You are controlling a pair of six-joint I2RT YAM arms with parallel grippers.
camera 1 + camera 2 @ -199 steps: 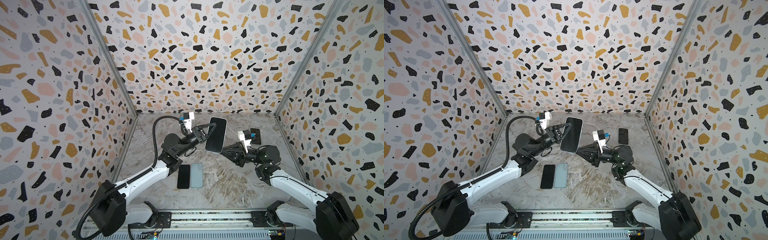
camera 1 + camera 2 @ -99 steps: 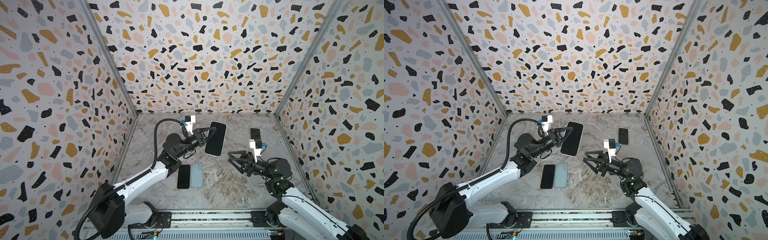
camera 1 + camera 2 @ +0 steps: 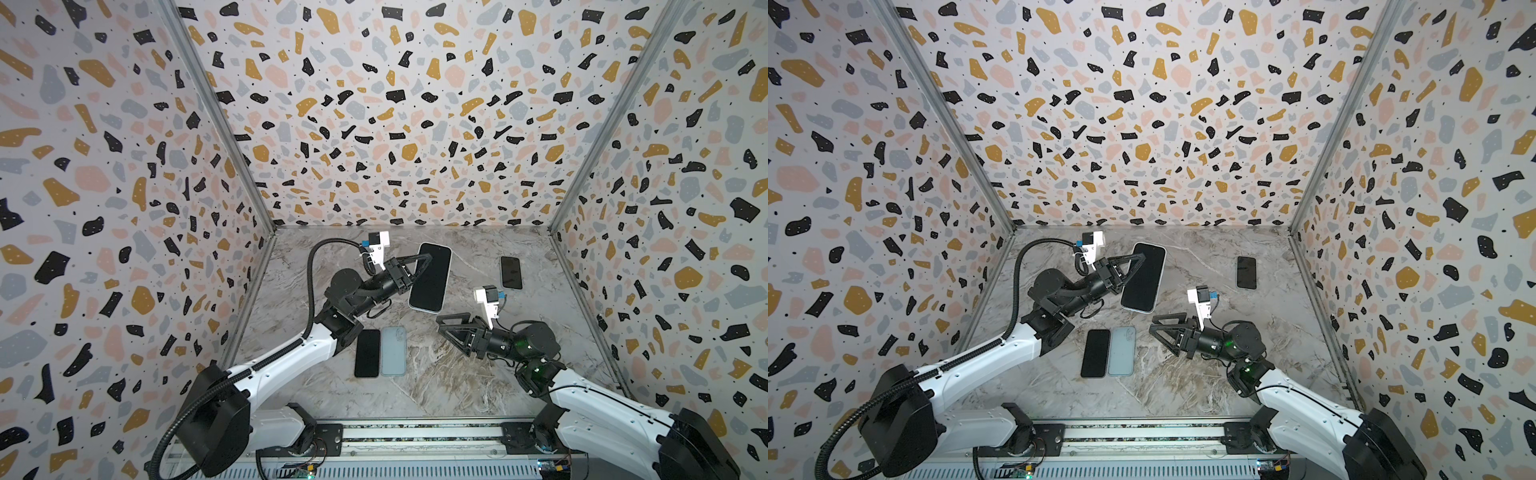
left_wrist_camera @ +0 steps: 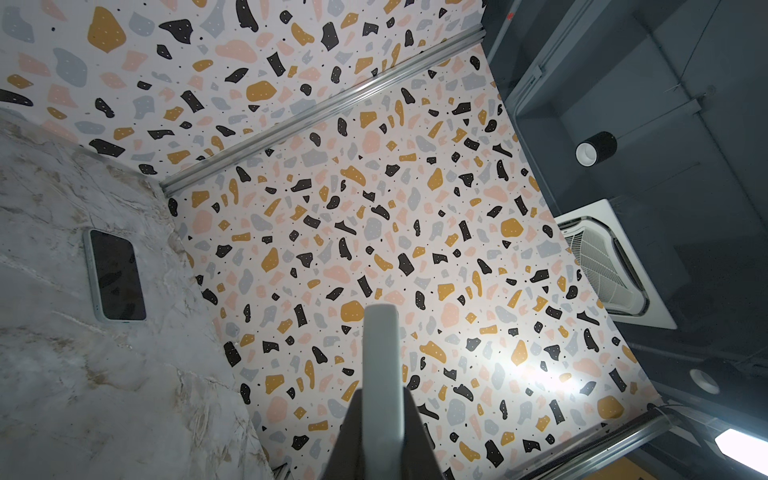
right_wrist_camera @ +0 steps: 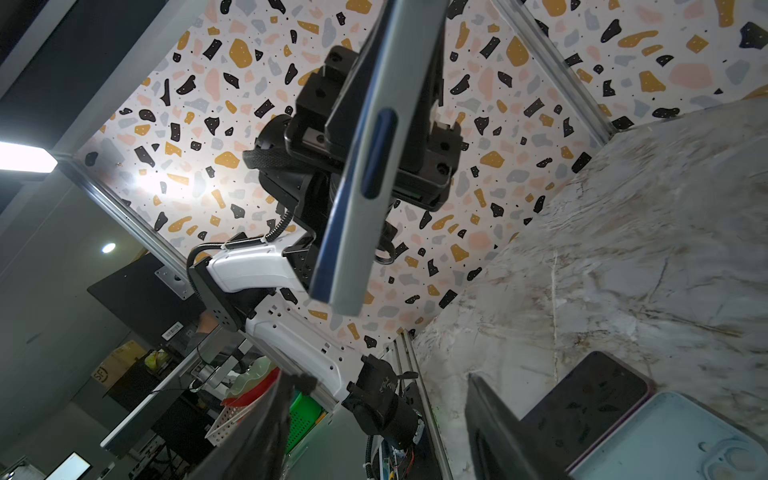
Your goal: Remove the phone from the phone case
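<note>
The phone (image 3: 430, 277), seated in its pale phone case (image 3: 424, 309), hangs tilted above the marble table (image 3: 457, 386) at the centre of both top views, pinched at its left edge by the left gripper (image 3: 423, 261) (jaws pressed onto it), while the right gripper (image 3: 443, 328), lower right of it, stands spread and empty.

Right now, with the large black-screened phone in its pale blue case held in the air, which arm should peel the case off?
Right, probably. The right gripper is open, empty and faces the pale-blue-cased phone. The left gripper is shut on that phone's edge, holding it off the marble table.
</note>
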